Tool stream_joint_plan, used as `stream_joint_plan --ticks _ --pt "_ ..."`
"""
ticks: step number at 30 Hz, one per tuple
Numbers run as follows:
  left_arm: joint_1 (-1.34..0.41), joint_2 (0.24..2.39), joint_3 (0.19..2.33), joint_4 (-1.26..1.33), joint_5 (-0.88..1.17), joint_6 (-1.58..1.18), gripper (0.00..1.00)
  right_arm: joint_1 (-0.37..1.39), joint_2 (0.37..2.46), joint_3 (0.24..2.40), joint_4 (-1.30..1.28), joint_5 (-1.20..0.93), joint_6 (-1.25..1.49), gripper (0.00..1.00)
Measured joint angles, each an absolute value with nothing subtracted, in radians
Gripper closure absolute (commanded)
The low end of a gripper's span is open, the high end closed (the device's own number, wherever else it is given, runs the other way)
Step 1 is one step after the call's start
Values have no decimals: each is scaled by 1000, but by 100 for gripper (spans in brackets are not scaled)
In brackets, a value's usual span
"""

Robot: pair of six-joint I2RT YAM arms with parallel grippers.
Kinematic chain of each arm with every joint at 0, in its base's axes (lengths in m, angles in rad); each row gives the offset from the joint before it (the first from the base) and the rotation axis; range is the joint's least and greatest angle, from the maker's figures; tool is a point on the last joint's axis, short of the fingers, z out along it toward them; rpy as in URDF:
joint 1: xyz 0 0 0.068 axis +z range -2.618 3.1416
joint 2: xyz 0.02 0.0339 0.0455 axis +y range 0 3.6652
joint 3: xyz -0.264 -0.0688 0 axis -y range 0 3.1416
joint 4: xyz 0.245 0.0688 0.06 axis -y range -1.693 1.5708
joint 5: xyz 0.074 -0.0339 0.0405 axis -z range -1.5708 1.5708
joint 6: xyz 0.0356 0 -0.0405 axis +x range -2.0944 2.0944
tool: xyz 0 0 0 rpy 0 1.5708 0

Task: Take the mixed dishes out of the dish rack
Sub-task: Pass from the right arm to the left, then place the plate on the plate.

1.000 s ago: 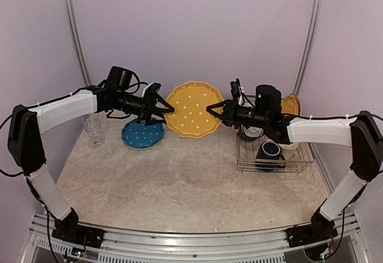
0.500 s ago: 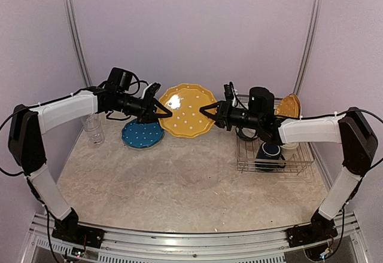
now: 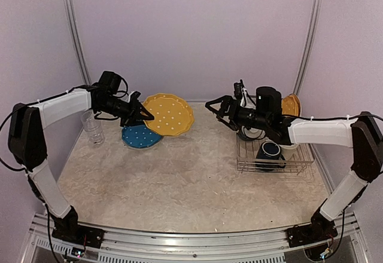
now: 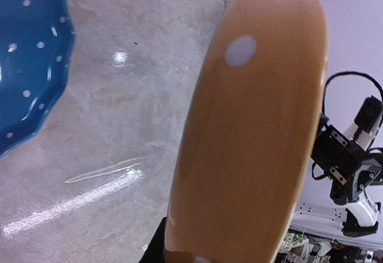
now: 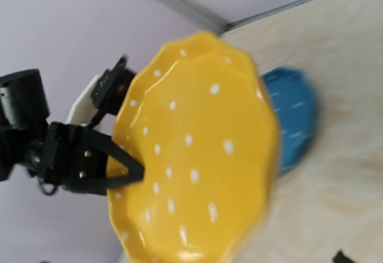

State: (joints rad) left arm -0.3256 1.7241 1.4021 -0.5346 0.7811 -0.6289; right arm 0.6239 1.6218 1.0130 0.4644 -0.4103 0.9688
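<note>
The yellow plate (image 3: 169, 114) hangs tilted above the surface (image 3: 191, 185) beside the blue plate (image 3: 139, 136), pinched at its rim by the left pincer (image 3: 145, 115) (probably for stacking). The right pincer (image 3: 216, 109) gapes wide, empty, near the rack (image 3: 281, 168), where a dark mug (image 3: 270, 150) waits.

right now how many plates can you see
3. A yellow plate is held by the left gripper, a blue plate lies on the table near it, and an orange plate stands in the dish rack. The right arm may hide more.
</note>
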Motion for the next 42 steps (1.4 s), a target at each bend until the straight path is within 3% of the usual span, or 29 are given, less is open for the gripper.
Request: stream_joint_plan --ticks 8,14,26,28,37,42 --pt "-173 1826 1466 -696 564 -643 100 603 1444 997 236 -242 811 0" --pt "-157 1861 1482 -773 436 -630 100 603 1375 995 157 -171 743 0" --pt "-129 1981 1615 -825 413 -564 100 603 1302 957 107 -103 680 0" --pt "-124 1995 1629 -827 428 -558 96 603 1285 951 102 -96 673 0" --pt "-124 2033 1662 -820 411 -538 51 603 1219 912 97 -66 657 0" --pt "-123 2054 1662 -848 356 -534 37 603 1212 902 96 -62 655 0"
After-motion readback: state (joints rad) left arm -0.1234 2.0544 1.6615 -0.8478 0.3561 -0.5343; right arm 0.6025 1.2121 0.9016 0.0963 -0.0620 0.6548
